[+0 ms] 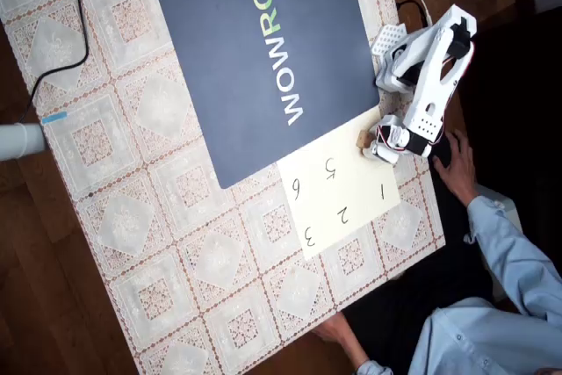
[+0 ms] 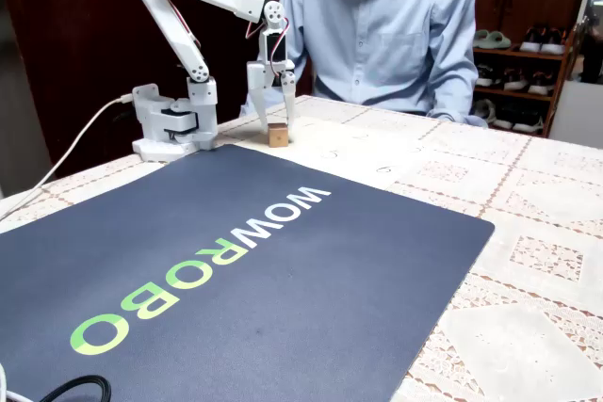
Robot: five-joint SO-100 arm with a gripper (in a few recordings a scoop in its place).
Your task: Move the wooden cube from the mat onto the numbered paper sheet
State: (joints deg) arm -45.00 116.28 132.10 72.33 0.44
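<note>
The wooden cube [image 2: 277,134] sat on the numbered paper sheet [image 1: 338,191], near the sheet's corner beside the mat [image 1: 263,50]. The gripper [image 2: 274,118] stood over it with jaws closed, gripping it. A finger could have clipped the cube on opening and nudged it off that corner. Open room lay across the rest of the sheet.
</note>
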